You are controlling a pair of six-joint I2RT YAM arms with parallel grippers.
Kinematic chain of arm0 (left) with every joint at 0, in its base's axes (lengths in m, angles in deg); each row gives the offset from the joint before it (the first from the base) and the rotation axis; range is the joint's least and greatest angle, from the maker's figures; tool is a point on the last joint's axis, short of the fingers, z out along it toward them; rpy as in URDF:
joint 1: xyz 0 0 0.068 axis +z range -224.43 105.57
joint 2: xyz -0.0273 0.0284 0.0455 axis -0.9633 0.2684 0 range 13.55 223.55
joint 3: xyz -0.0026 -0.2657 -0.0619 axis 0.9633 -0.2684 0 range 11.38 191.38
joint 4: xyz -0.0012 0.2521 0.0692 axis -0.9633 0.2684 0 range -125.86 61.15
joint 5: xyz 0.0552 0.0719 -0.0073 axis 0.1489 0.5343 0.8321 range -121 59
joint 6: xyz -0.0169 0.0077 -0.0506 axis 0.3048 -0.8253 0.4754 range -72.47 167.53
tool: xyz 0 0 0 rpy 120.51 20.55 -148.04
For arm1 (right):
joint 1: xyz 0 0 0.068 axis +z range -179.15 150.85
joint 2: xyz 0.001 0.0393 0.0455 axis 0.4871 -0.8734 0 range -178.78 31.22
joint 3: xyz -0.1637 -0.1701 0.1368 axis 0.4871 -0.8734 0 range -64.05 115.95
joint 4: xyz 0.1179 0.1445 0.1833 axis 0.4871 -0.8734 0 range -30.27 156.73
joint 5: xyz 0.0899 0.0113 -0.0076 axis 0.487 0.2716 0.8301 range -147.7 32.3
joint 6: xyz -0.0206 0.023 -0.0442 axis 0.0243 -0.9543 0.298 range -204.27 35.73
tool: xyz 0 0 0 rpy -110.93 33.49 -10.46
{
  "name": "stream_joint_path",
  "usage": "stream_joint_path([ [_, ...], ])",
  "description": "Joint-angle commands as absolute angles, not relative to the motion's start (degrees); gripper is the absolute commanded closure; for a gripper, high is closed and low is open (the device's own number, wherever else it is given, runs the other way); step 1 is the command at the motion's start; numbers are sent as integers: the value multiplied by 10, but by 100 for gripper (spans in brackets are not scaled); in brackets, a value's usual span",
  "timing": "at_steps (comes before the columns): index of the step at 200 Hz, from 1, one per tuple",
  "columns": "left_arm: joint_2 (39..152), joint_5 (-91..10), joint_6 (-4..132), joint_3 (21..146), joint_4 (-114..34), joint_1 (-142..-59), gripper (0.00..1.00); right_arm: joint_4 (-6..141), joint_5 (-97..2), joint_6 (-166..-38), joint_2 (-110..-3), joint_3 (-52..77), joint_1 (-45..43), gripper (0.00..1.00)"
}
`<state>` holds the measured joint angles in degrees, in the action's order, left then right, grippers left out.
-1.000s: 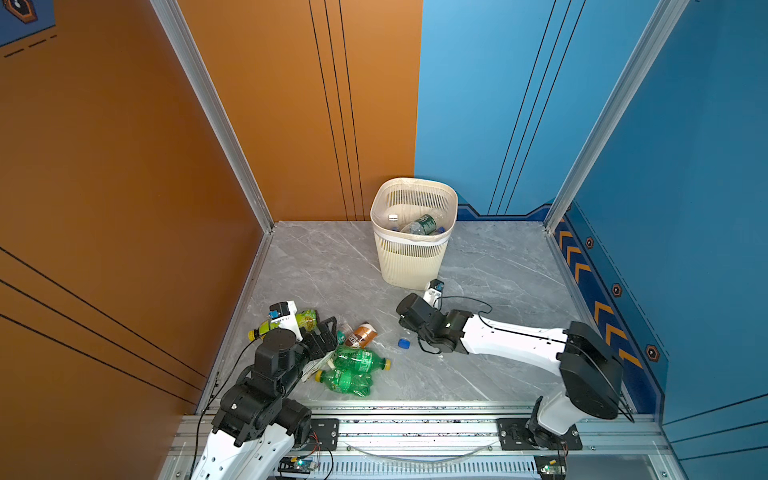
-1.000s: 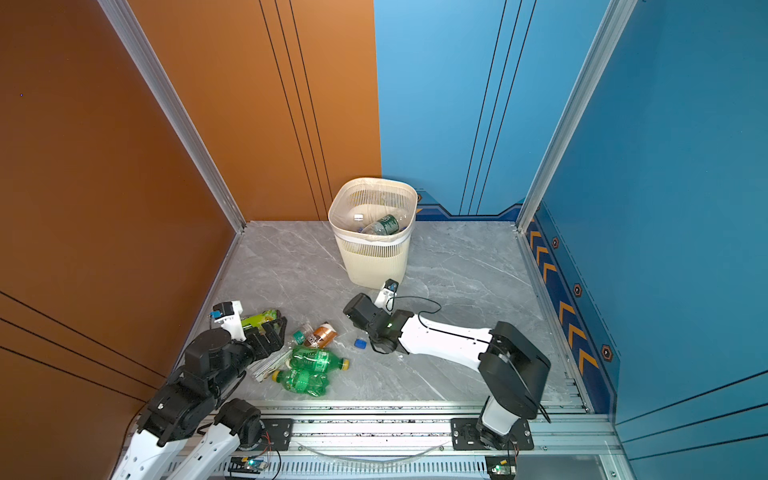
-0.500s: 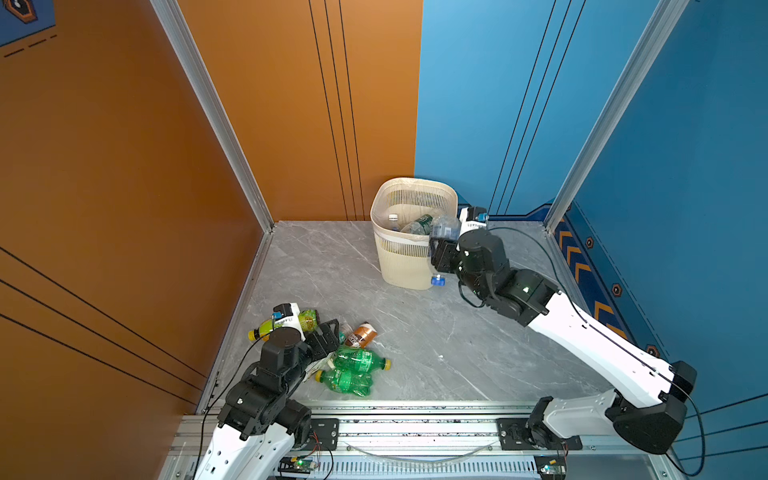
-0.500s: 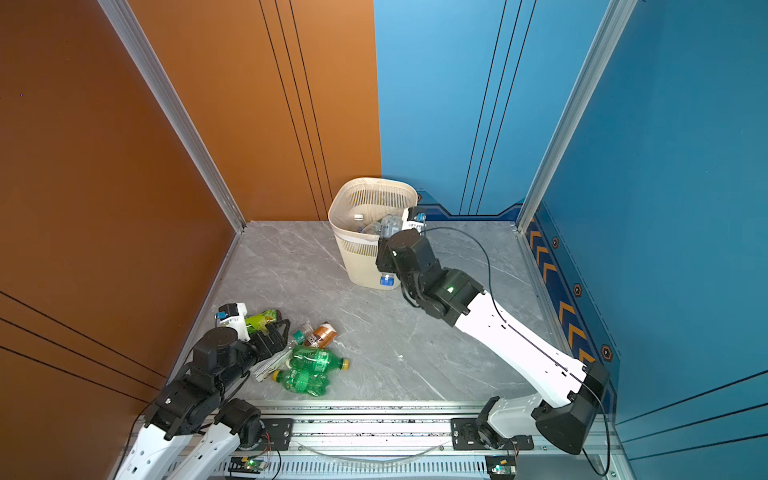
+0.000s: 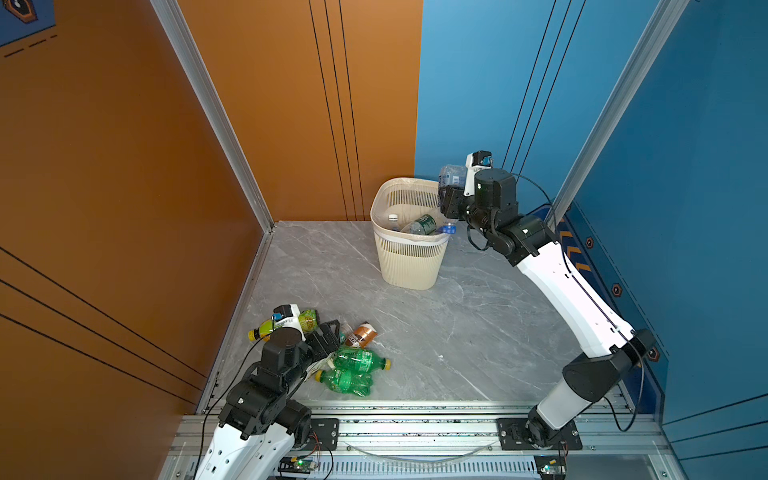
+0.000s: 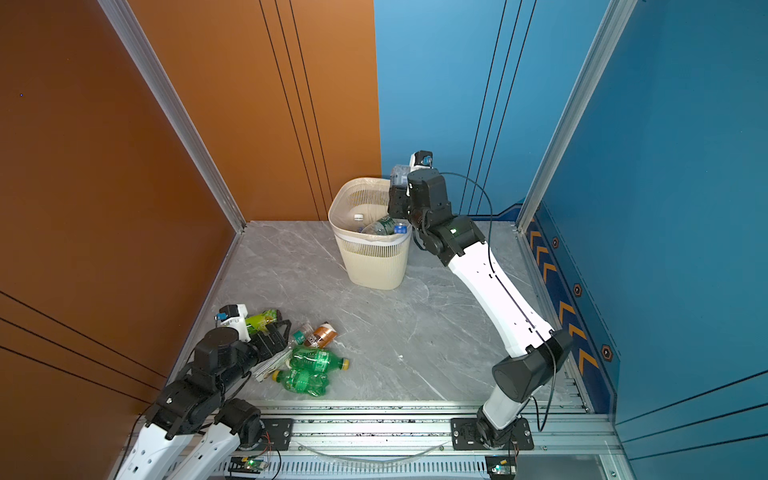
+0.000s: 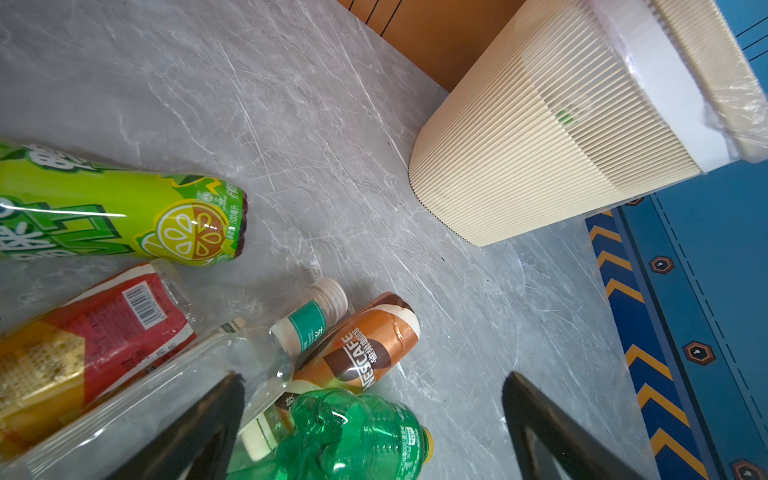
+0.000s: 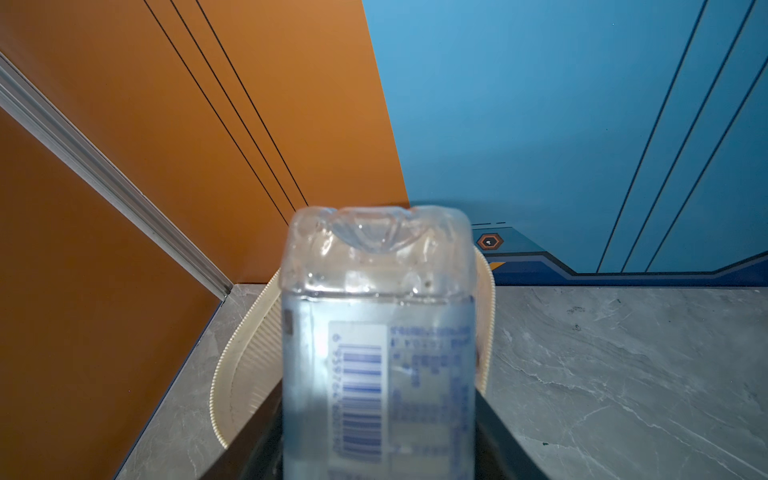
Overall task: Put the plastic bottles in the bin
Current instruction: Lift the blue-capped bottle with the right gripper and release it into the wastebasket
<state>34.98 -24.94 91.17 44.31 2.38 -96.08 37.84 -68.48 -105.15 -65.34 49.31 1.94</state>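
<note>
Bare floor [image 5: 457, 332] between bin [image 5: 409, 266] and bottles [image 5: 357, 362]

Cream slatted bin [image 5: 409, 266] on a grey, white-veined marble worktop [image 5: 457, 332], an orange wall [image 5: 291, 104] and a blue wall [image 5: 478, 83] with thin dark lines, two yellow-capped green bottles [image 5: 359, 360], a lime citrus-printed bottle [image 7: 116, 216], a brown-and-orange bottle [image 7: 365, 345], a clear bottle [image 8: 374, 291] with blue barcode.

Both top views are lit brightly and evenly from above. Only soft, short shadows are cast on the worktop [image 5: 436, 332], and a pale sheen is seen along its near edge. In the left wrist view a glare streak is laid across the yellow-green bottle [image 7: 104, 216], and the bin [image 7: 540, 145] is bowed by wide-angle distortion. In the right wrist view the clear bottle [image 8: 378, 332] is blurred close to the lens, while the blue wall [image 8: 540, 124] behind is rendered sharp.
</note>
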Motion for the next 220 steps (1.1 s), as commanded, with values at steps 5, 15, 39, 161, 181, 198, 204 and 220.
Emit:
stream_joint_path([
  [5,347,-264,926,432,32,-954,2,362,-645,-1034,-682,549,9,43],
  [15,345,-266,929,430,32,-954,2,365,-643,-1035,-694,558,6,43],
  [39,341,-269,934,428,36,-954,2,363,-629,-1040,-728,588,-6,43],
  [161,339,-273,935,428,45,-953,2,316,-625,-1067,-785,680,-39,6],
  [181,339,-276,935,428,44,-953,2,329,-626,-1066,-716,621,-38,2],
  [198,339,-278,935,428,45,-953,2,377,-629,-1069,-619,484,-30,0],
  [204,339,-279,935,428,45,-953,2,398,-635,-1073,-579,420,-26,0],
  [220,337,-283,936,427,45,-952,2,457,-651,-1096,-467,234,-16,0],
])
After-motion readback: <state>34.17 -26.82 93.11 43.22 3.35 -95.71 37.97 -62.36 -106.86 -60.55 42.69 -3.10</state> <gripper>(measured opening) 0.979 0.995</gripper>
